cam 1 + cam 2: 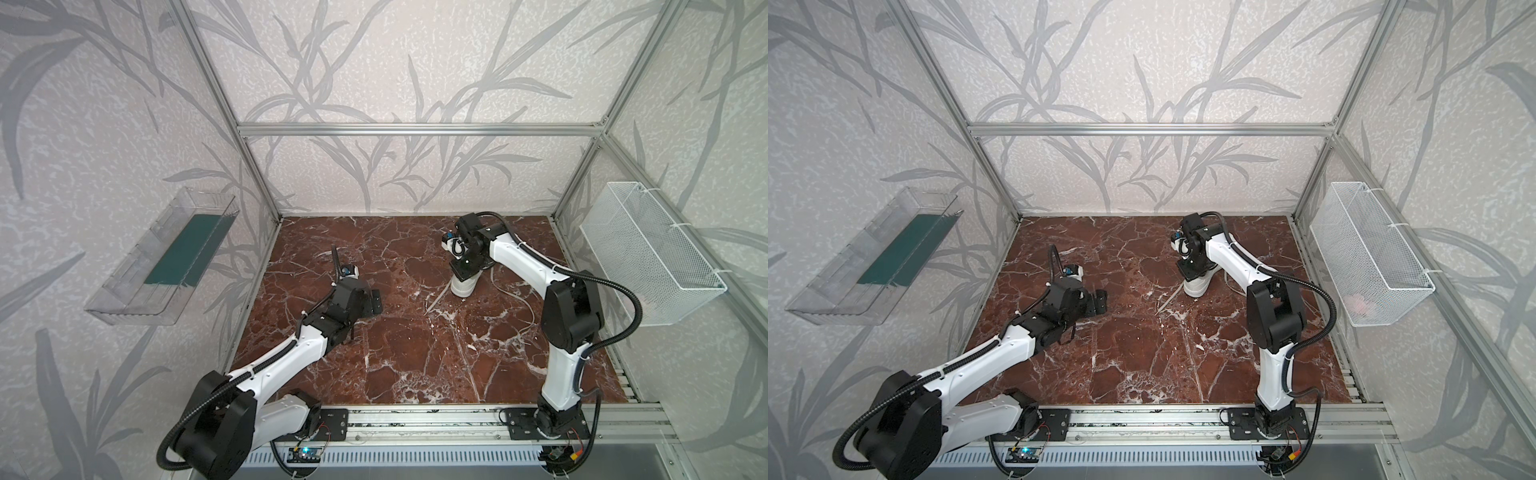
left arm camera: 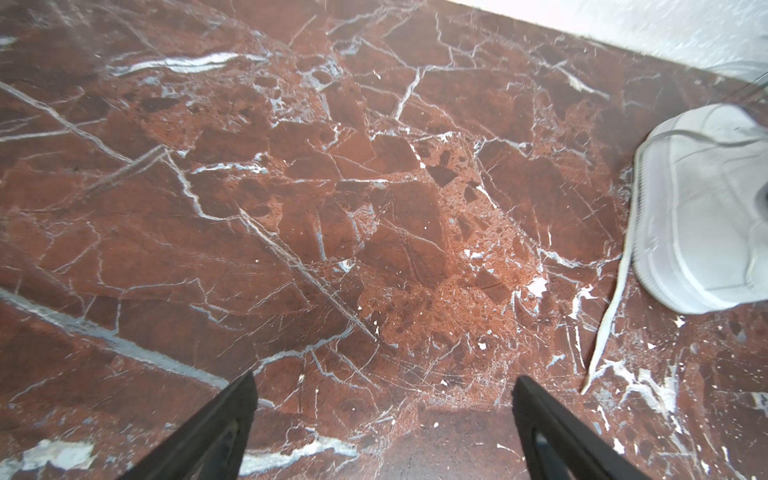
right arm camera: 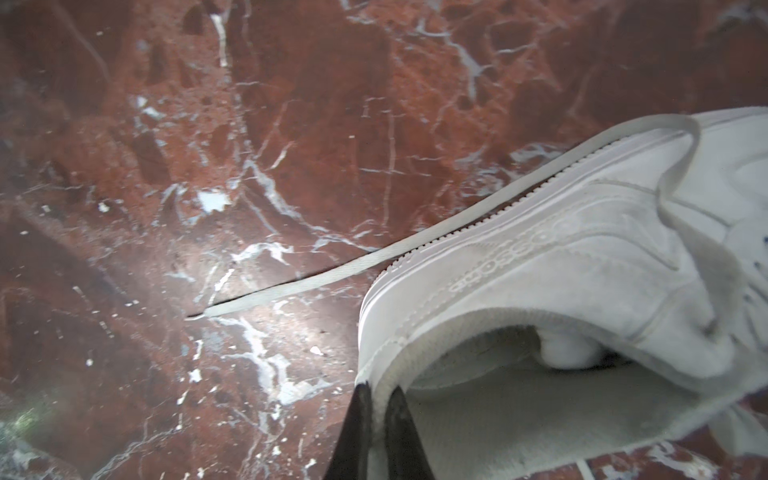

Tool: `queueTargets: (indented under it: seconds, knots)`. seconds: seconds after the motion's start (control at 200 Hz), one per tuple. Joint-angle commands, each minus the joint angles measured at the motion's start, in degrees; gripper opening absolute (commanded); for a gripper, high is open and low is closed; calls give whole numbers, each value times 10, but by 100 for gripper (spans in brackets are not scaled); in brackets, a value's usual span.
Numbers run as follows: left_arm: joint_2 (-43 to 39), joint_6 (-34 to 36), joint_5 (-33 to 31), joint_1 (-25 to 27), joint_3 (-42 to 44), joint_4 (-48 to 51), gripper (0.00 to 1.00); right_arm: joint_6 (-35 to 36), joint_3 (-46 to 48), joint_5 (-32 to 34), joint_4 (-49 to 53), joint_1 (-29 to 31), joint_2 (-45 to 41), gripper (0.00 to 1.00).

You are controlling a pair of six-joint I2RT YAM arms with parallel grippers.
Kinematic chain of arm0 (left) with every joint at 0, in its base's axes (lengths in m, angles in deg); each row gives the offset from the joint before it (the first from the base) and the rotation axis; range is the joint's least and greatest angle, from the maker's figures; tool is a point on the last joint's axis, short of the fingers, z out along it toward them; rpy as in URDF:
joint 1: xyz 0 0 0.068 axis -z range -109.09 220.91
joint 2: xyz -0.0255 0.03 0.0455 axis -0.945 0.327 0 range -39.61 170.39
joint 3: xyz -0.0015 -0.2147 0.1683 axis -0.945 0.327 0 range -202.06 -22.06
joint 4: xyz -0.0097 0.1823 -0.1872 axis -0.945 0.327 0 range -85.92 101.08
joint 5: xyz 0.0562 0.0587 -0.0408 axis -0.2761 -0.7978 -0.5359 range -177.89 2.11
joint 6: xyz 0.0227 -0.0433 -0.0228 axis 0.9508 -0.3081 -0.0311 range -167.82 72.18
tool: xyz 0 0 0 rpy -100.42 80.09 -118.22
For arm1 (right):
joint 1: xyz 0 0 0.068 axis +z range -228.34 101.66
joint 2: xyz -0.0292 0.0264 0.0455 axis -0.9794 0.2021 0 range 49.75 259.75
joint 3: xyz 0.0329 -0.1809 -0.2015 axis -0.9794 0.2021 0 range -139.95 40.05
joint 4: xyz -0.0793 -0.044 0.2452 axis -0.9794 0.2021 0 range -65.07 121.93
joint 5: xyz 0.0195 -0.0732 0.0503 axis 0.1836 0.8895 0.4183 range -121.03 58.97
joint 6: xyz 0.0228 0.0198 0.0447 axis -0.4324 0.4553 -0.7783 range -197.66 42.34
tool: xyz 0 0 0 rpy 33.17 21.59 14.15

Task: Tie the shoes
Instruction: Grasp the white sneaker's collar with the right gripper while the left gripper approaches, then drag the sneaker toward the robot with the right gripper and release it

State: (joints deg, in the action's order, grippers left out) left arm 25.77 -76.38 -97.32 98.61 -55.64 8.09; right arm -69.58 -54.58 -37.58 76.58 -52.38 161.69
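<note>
Pale wallpaper (image 1: 374, 62) printed with grey leafy stems is covering the walls on every side in both top views. An aluminium frame (image 1: 415, 129) is crossing the upper middle and running down toward the far corners of the counter (image 1: 395, 353). The counter, a red-brown marble-patterned slab with white veins, is filling the lower centre and catching a soft glare. At the left of the frame a clear plastic bin (image 1: 124, 299) is hanging on the wall, holding a dark green sheet (image 1: 183, 249). At the right a white wire-mesh basket (image 1: 648, 249) is hanging by the frame. Along the bottom edge an aluminium rail (image 1: 415, 424) and a slotted grey cable duct (image 1: 415, 457) are running side to side.
</note>
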Motion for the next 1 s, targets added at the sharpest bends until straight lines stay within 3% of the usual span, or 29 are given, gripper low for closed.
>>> queueTargets:
  seconds: [0.0, 0.265, 0.495, 0.995]
  knots:
    - [-31, -13, -23, 2, 15, 35, 98, -11, 9, -54, 40, 43, -17, 8]
    - [-97, -2, -42, 2, 36, 66, 98, 8, 45, -76, 61, 128, -27, 8]
    - [-130, -1, -52, 1, 53, 76, 98, 15, 104, -109, 78, 194, -86, 8]
    - [-75, -15, -20, 1, 34, 70, 98, -47, 161, -143, 30, 246, -133, 12]
